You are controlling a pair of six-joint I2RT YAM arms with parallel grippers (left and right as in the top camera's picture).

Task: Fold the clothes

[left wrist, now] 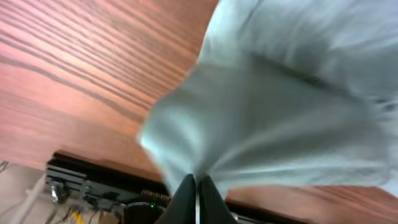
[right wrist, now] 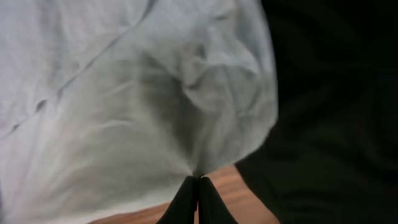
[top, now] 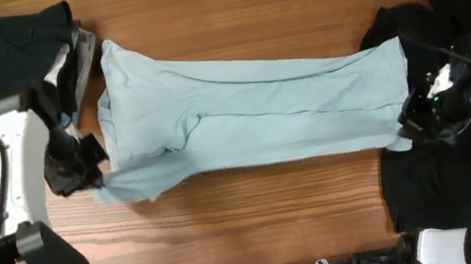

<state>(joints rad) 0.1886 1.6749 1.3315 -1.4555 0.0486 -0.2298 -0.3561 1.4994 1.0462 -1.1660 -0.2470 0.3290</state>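
Clamped shut on the near corners of the pale blue T-shirt (top: 251, 110) by left gripper (left wrist: 196, 186) and right gripper (right wrist: 199, 183) alike. Soft, light, limp, so best taken by edges or corners. Stretched across the table (top: 258, 210), long axis left to right; collar end unclear. Farther off, heaped at either end, black T-shirts (top: 2, 56)

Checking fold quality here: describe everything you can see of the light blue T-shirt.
The light blue T-shirt is soft, thin-looking cloth, wrinkled, lying folded lengthwise as a long band across the wooden table. A short sleeve shows near its left end. The left gripper is shut on its lower left corner and the right gripper on its lower right corner, with creases fanning from each grip. Its right end meets a black garment.
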